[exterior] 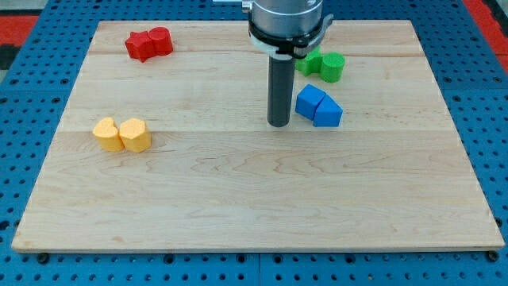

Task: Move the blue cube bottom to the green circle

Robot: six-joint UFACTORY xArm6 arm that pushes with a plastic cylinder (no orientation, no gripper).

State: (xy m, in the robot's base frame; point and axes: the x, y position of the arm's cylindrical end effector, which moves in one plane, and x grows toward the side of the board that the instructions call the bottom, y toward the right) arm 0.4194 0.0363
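Sitting at the view's left on the wooden board (pixel 238 206) are two yellow blocks, a yellow heart-shaped block (pixel 105 133) touching a yellow hexagonal block (pixel 136 135). Lying above them, near the board's top left corner, are a red star-like block (pixel 140 45) and a red cylinder (pixel 161 40), also touching each other.

Standing near the middle of the board is the arm's dark rod, and the rod's tip (pixel 278 125) is resting on the wood just beside the blue pair, on that pair's left. The arm is carrying no fingers at all, only this rod, so there is nothing to open or close.

Lying just right of the tip is the blue cube (pixel 309 100), pressing against a blue wedge-shaped block (pixel 327 113) on its lower right. Sitting above them, close to the rod's housing, are a green block (pixel 311 63), partly hidden so its shape cannot be told, and the green circle (pixel 332 67), a short cylinder on the right.

The cube is already lying below the green circle, slightly to the left of it and near it. Judging from this, the tip is standing on the side from which a push would be sending the cube rightward, which looks like the direction still needed to bring it squarely beneath the circle.
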